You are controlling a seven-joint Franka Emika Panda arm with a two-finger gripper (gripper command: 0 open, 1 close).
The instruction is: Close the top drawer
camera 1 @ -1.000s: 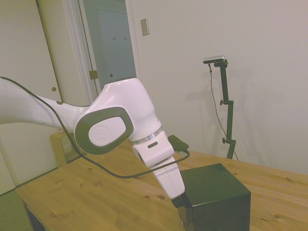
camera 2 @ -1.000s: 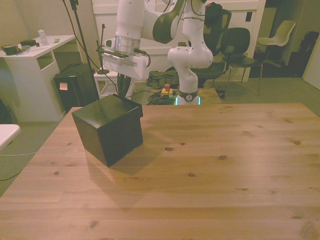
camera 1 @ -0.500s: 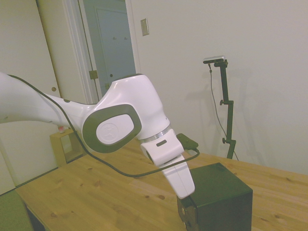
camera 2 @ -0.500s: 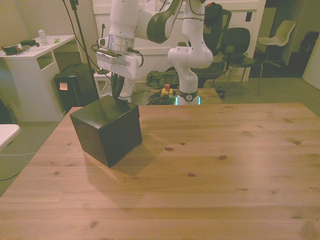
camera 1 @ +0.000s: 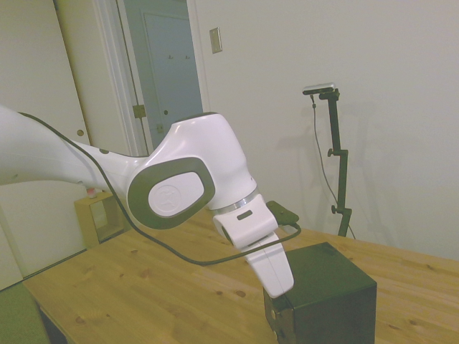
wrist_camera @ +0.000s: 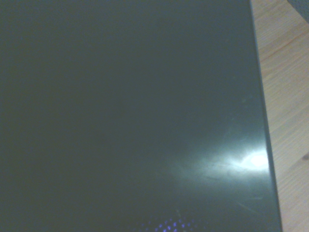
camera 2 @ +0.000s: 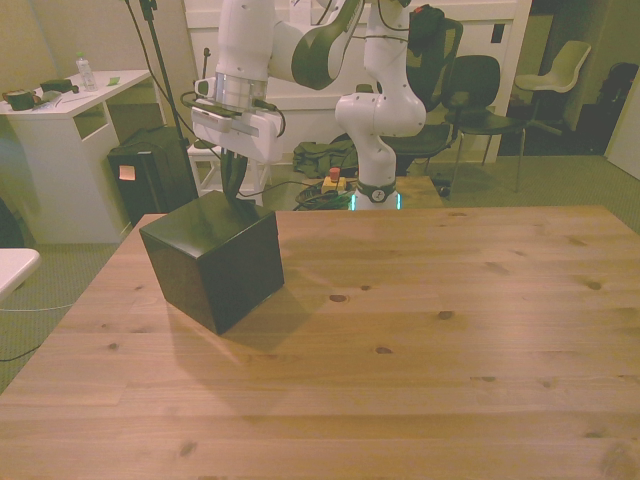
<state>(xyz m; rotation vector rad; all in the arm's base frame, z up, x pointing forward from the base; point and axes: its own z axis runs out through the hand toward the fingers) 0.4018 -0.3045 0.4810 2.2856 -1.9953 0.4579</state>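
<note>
My gripper (camera 2: 236,190) hangs at the back top edge of the black cabinet (camera 2: 215,262), which sits toward nine o'clock on the wooden table (camera 2: 420,340). I cannot tell whether my fingers are apart. The top drawer (camera 1: 281,317) looks flush with the cabinet.

I'm looking across the wooden desk (camera 2: 420,340), bare pine with dark knots. Off the front view's left I've got a white side table (camera 2: 60,150) with a small bottle (camera 2: 86,72) on top, and a black bin (camera 2: 150,180) standing beside it. Behind the desk there's a black chair (camera 2: 470,95) and, further to the front view's right, a pale chair (camera 2: 565,70). On my side view, a grey-blue door (camera 1: 161,61) and a wall switch plate (camera 1: 215,40).
</note>
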